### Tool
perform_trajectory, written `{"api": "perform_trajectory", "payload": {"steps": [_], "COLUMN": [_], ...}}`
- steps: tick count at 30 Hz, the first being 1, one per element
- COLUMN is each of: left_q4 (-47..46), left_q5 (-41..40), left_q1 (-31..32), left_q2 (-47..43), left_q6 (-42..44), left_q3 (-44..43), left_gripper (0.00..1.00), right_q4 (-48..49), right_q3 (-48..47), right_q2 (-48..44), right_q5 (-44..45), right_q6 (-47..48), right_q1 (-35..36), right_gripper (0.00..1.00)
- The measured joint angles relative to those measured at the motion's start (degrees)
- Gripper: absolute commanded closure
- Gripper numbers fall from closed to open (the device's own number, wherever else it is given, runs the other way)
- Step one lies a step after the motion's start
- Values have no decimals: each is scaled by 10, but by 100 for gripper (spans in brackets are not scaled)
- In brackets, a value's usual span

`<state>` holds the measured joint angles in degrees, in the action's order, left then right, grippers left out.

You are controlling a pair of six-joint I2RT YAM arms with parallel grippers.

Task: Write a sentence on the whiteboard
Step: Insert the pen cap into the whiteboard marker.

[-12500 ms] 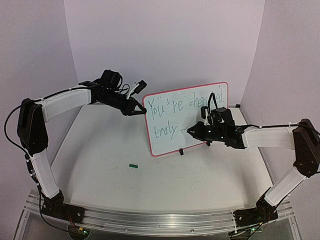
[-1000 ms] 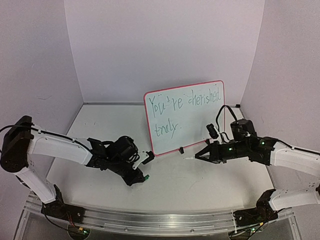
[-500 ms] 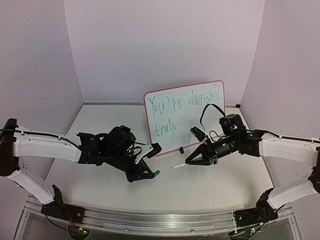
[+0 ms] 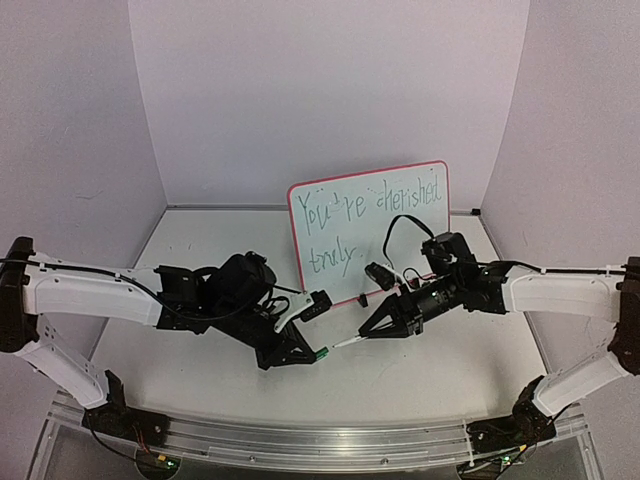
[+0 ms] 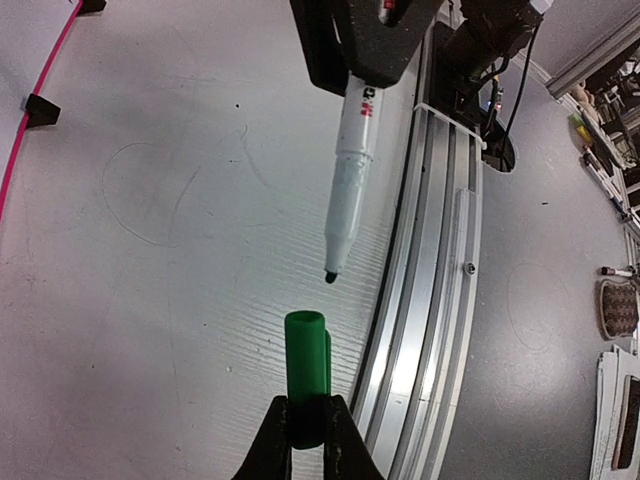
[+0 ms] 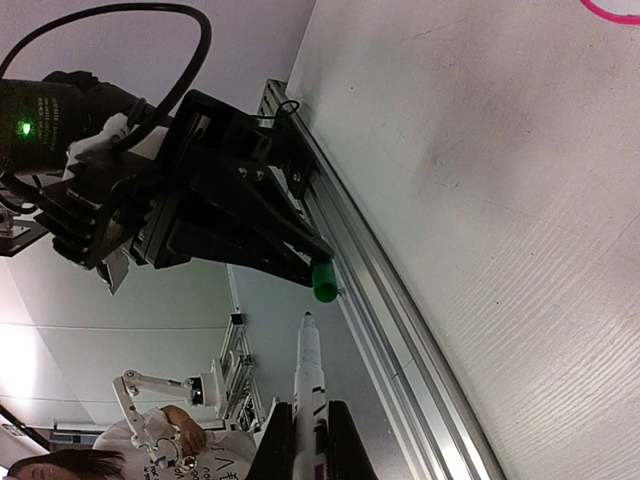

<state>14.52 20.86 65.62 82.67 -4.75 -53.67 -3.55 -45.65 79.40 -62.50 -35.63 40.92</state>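
The whiteboard with its red frame stands upright at the back centre. The sentence "You're cherished truly" is on it in green, in two lines. My left gripper is shut on a green marker cap, held above the table in front of the board. My right gripper is shut on the white marker, whose dark tip points at the cap's open end with a small gap between them. In the right wrist view the marker points at the cap.
The board's black clip foot rests on the table just behind the two grippers. The aluminium rail runs along the table's near edge. Purple walls close in the back and both sides.
Both grippers have come together in front of the board. The marker tip has moved left toward the cap, and the cap has moved slightly right. Much earlier the marker was at the board.
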Motion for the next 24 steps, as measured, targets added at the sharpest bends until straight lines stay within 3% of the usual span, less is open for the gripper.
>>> {"api": "perform_trajectory", "payload": {"steps": [24], "left_q4": [-1], "left_q5": [-4], "left_q1": [12], "left_q2": [0], "left_q6": [-3], "left_q3": [0], "left_gripper": [100], "right_q4": [31], "right_q3": [0], "right_q2": [13], "right_q5": [-2], "right_q6": [-9], "right_q1": [13], "right_gripper": [100]}}
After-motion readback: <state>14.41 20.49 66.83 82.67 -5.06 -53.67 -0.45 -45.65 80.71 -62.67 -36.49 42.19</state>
